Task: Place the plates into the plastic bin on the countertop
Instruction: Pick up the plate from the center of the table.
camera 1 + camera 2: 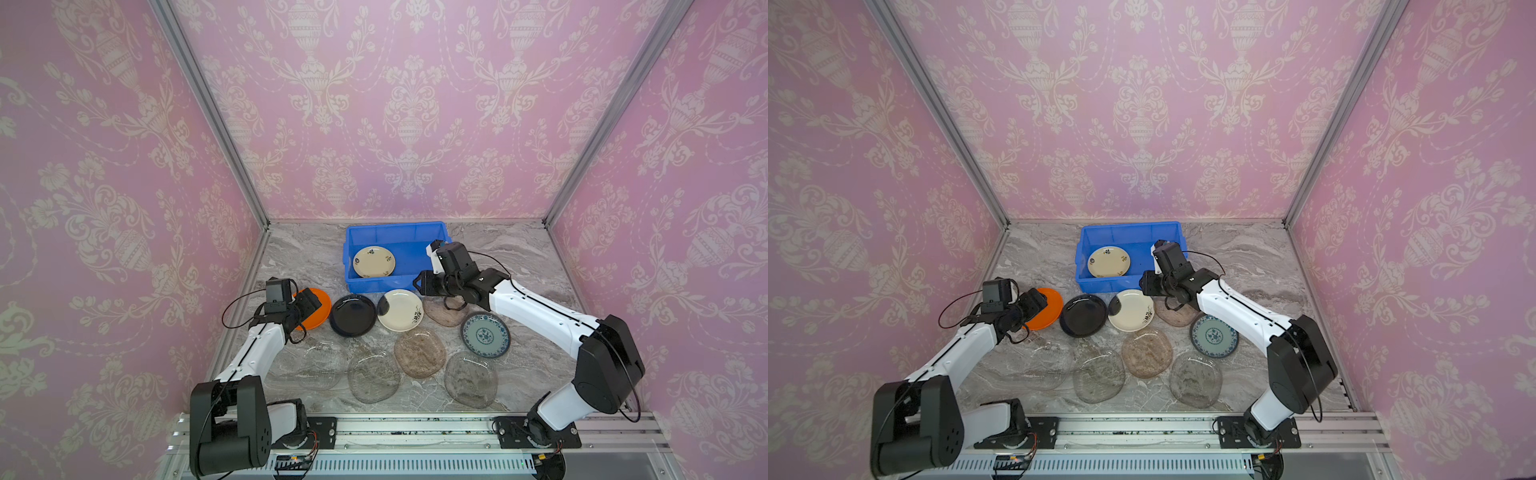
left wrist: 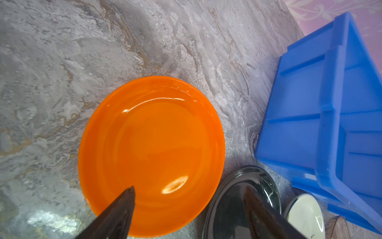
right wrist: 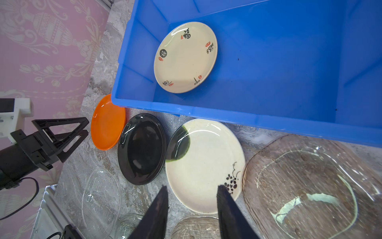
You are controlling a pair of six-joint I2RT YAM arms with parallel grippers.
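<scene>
The blue plastic bin (image 1: 374, 286) stands at the back of the countertop (image 1: 303, 257) with one cream plate (image 1: 374, 262) inside. In front lie an orange plate (image 1: 323, 312), a black plate (image 1: 352, 315) and a cream plate with a dark blotch (image 1: 399, 311). My left gripper (image 2: 189, 187) is open low over the orange plate (image 2: 151, 144); one finger is over it, the other over the black plate (image 2: 227, 207). My right gripper (image 3: 192, 186) is open and empty above the blotched cream plate (image 3: 202, 163), by the bin's front right corner.
A blue-patterned plate (image 1: 485, 335) lies at the right, partly under the right arm. Smoky glass plates (image 1: 419, 351) (image 1: 440, 313) and clear glass plates (image 1: 374, 376) (image 1: 471, 379) (image 1: 322, 363) cover the front of the countertop. Pink walls close in three sides.
</scene>
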